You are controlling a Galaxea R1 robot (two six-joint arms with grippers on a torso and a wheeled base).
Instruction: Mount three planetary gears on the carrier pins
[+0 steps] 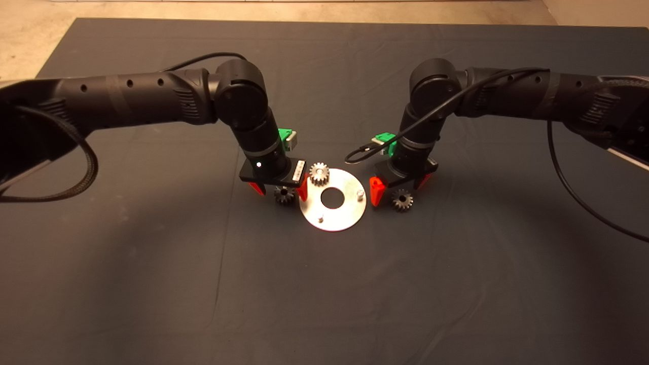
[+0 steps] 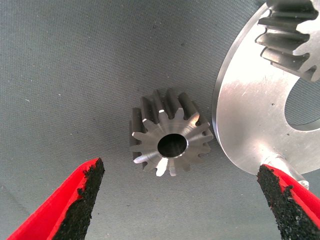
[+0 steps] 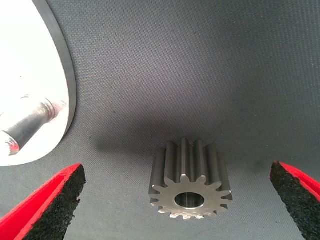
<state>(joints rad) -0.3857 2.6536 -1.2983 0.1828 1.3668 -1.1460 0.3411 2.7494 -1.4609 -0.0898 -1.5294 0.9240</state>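
Note:
A shiny silver disc with a centre hole lies mid-mat. One gear sits on its far-left pin. Two pins stand bare, one at the right and one at the front. A second gear lies on the mat left of the disc, between the open fingers of my left gripper; it also shows in the left wrist view. A third gear lies right of the disc under my open right gripper, and shows in the right wrist view.
The dark mat covers the table; pale floor shows beyond its far left edge. A black cable loops from the right arm over the mat. The disc's edge lies close beside the right gripper's finger.

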